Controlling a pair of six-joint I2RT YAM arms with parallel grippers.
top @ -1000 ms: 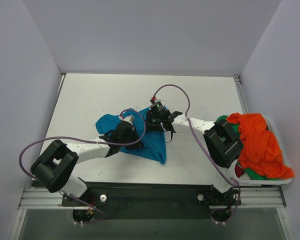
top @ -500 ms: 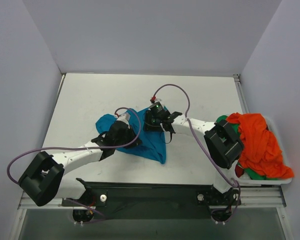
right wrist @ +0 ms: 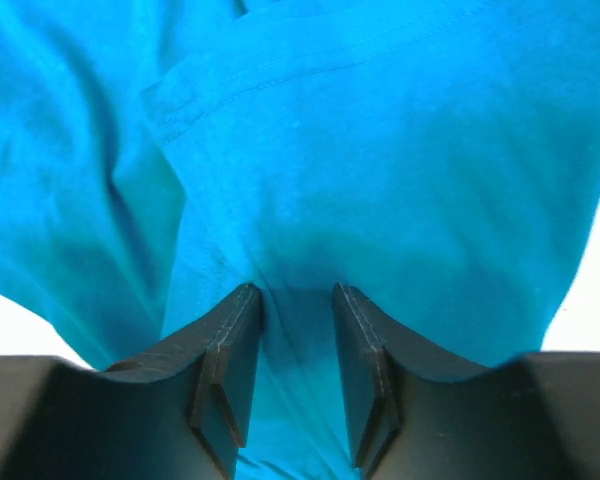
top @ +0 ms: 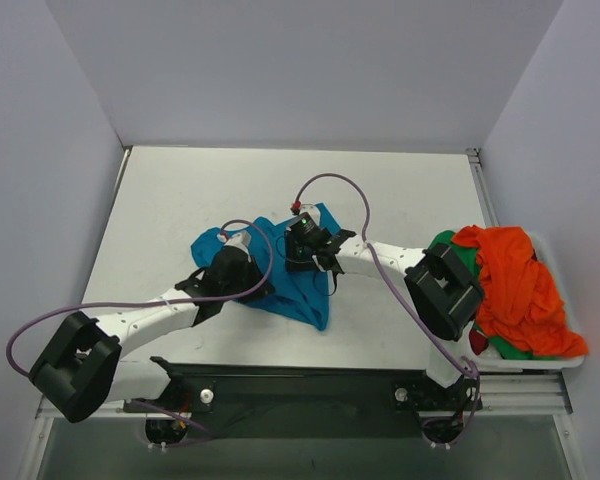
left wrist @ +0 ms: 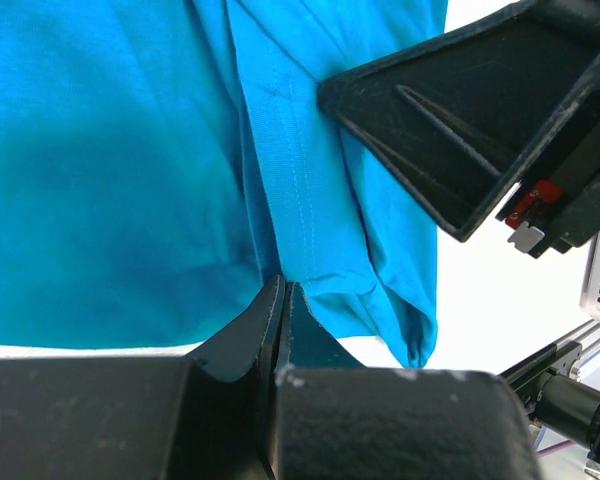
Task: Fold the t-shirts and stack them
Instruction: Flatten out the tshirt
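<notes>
Top external view: the teal-blue t-shirt point(top: 305, 292) lies crumpled on the white table point(top: 170, 190), and both my arms reach in over it.
Other shirts: an orange-red t-shirt point(top: 520, 285) is heaped well to the right of the teal-blue t-shirt. It sits on top of a green t-shirt point(top: 443, 241).
Tray: a white tray point(top: 572, 362) holds those two shirts, well apart from the teal-blue t-shirt.
In the way: my forearms and their purple cables point(top: 342, 178) cross above the teal-blue t-shirt and hide its middle. My right elbow stands between it and the tray.
Left pincer point(left wrist: 280, 300): it sits over the left part of the teal-blue t-shirt. In the left wrist view its jaws are pressed together, with a seamed fold of the teal cloth nipped at their tips.
Right pincer point(right wrist: 295, 300): it sits at the far side of the teal-blue t-shirt, just beside my left pincer. Its jaws stand a narrow way apart. Teal cloth fills the gap between the fingers point(right wrist: 230, 345), and creases run up from it, but I do not hold the shirt here yet.
Left wrist view: the black body of my right pincer hangs just right of the fold I pinch. Bare table shows past the shirt's right edge.
</notes>
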